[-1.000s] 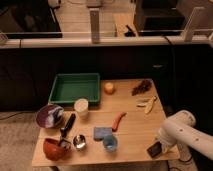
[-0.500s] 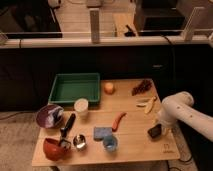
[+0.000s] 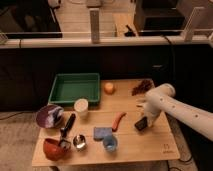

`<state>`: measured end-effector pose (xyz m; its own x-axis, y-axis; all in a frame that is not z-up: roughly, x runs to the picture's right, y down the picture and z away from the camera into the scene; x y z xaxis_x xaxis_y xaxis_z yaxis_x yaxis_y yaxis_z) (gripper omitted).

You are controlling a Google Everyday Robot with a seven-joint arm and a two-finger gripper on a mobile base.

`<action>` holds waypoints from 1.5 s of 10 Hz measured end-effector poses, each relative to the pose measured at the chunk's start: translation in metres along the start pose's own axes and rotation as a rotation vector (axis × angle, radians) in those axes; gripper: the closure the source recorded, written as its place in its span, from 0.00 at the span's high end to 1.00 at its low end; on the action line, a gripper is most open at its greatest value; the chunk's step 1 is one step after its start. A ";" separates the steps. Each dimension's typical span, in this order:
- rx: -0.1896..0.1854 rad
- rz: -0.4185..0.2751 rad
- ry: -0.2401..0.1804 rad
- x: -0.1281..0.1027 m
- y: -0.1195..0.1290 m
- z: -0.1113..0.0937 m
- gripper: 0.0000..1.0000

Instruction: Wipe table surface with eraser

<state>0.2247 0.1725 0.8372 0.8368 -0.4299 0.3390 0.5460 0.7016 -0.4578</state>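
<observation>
**A:** Camera view first. Where is the gripper point(image 3: 145, 118)?

**B:** Low over the right half of the table surface point(image 3: 150, 146), at the end of the white arm point(image 3: 172, 107) that reaches in from the right edge. The eraser point(image 3: 141, 124) is the dark block directly below it, touching the wood or very nearly so.

**A:** Is it pinching the block?

**B:** I cannot tell. The arm's wrist covers the join, so clamped or merely pressing down is not shown.

**A:** What has changed?

**B:** A second ago the block sat close to the front right edge of the table. Half a second ago it was further in. Now it has gone inward again and leftward, and lies just beside the red pepper point(image 3: 118, 121) without touching it. The arm has swung with it, its elbow risen toward the back of the table.

**A:** So the wipe is under way?

**B:** I judge so: the block has swept a strip of bare wood from the front edge toward the middle.

**A:** Any concern?

**B:** The pepper lies in the path if the stroke goes further left, and the blue block point(image 3: 101, 132) and blue cup point(image 3: 110, 145) stand beyond it. The green tray point(image 3: 75, 89), orange point(image 3: 108, 88) and white cup point(image 3: 81, 106) are well apart.
</observation>
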 end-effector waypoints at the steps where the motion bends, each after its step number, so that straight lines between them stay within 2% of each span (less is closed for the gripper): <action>1: 0.007 -0.033 -0.013 -0.019 -0.010 0.004 0.26; 3: 0.019 -0.104 -0.033 -0.060 -0.016 0.015 0.26; 4: 0.022 -0.130 -0.043 -0.077 -0.011 0.018 0.26; 6: 0.029 -0.175 -0.057 -0.109 0.011 0.022 0.26; 8: 0.024 -0.179 -0.058 -0.124 0.043 0.017 0.26; 10: 0.014 -0.154 -0.062 -0.116 0.079 0.013 0.26; 13: 0.018 -0.082 -0.068 -0.076 0.122 0.005 0.26; 15: 0.024 -0.052 -0.075 -0.062 0.128 0.001 0.26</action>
<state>0.2423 0.2899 0.7584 0.8012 -0.4230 0.4232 0.5869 0.6934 -0.4181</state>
